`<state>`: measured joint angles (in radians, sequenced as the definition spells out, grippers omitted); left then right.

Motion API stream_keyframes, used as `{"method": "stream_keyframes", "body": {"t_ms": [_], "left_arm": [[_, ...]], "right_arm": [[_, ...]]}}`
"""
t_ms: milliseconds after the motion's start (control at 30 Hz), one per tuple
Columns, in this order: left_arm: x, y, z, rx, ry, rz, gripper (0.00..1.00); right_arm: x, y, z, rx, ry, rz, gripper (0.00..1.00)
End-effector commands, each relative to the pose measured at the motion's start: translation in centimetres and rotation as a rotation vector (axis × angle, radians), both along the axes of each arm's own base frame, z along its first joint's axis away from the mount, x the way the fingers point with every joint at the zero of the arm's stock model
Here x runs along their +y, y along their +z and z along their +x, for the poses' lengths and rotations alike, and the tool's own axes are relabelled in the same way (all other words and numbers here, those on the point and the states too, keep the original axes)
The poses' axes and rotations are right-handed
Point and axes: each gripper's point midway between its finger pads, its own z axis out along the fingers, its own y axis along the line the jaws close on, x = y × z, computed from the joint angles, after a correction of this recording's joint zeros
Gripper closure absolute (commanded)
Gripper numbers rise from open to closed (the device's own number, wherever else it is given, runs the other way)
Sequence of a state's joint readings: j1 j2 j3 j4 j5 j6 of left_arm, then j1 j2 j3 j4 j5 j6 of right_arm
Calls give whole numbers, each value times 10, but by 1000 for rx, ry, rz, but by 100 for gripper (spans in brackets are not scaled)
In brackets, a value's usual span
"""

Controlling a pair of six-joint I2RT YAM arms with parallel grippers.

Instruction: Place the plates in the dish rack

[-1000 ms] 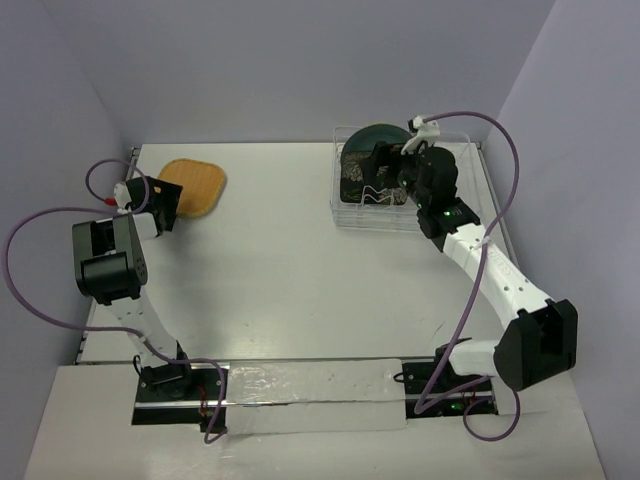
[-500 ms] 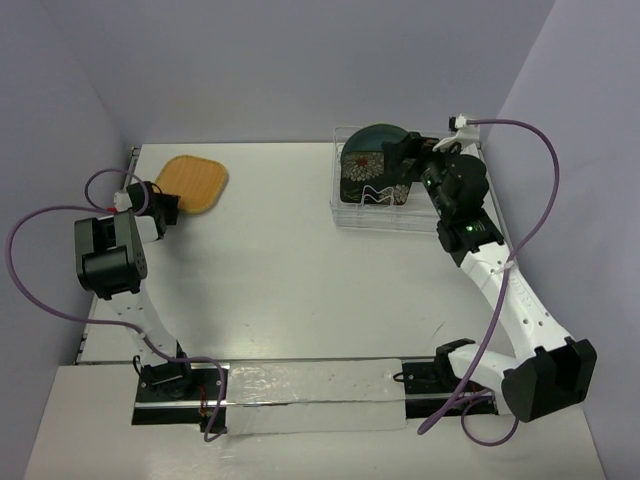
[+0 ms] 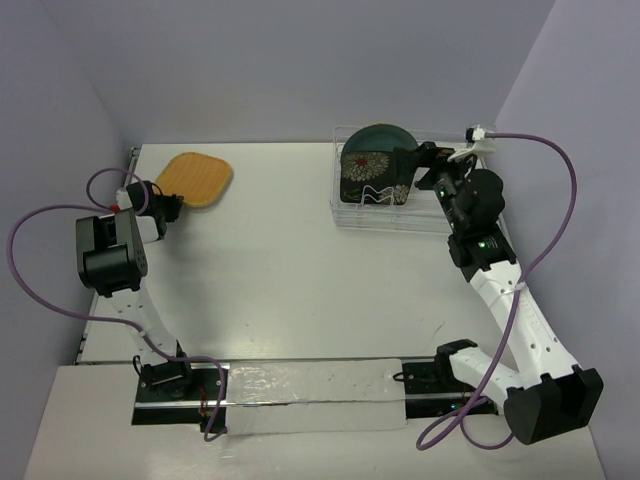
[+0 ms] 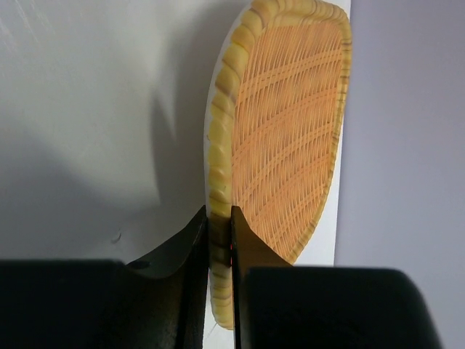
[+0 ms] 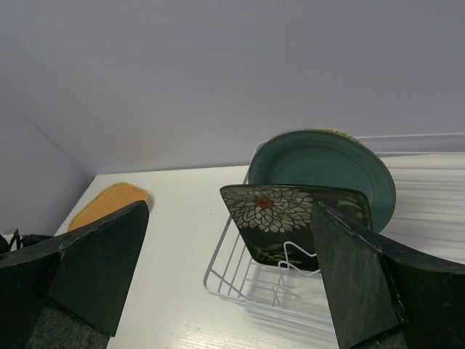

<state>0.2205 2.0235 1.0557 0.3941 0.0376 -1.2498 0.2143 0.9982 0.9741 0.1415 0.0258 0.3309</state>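
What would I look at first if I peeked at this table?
Probably the orange plate at the far left corner, with the left gripper pinching its rim. Then the clear dish rack at the far right, where a black flowered plate stands in front of a green-blue plate.

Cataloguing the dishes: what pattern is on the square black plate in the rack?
Square black plate: pale flower, red centre; best in right wrist view.
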Motion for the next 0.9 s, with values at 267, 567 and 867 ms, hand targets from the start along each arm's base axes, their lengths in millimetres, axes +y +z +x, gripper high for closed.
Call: {"method": "stream_keyframes", "body": {"t_ms": [267,567,867], "left_arm": [[-101,139,-36,-460,-486,203,100],[-183,213,-98,-682,-687,317,100],[-226,237,-148,-806,-853,303,100]], "right_arm": [[113,-60,-9,209,676,-95,1],[172,-121,10,439,808,-151,2],[195,-138,26,456,833,-146,2]]}}
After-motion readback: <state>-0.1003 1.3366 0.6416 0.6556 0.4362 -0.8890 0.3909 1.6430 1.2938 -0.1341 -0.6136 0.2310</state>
